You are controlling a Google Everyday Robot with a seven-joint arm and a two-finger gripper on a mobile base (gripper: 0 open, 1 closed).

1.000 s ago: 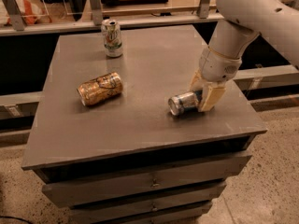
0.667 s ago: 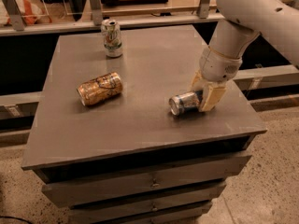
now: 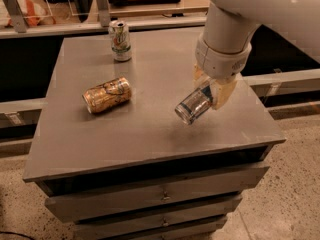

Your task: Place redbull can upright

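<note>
The redbull can (image 3: 192, 106) is slim, silver and blue. It hangs tilted above the grey table (image 3: 150, 129), its silver end pointing down and to the left. My gripper (image 3: 212, 90) is shut on its upper end, with tan fingers (image 3: 223, 92) on either side. The white arm reaches down from the upper right. A faint shadow lies on the tabletop below the can.
A wider orange-gold can (image 3: 107, 94) lies on its side at the table's left middle. A white and green can (image 3: 120, 40) stands upright at the back. The table has drawers below. A railing and shelf run behind it.
The redbull can was lying on the table in my gripper. Now it is lifted off the surface and tilted, and the arm is higher.
</note>
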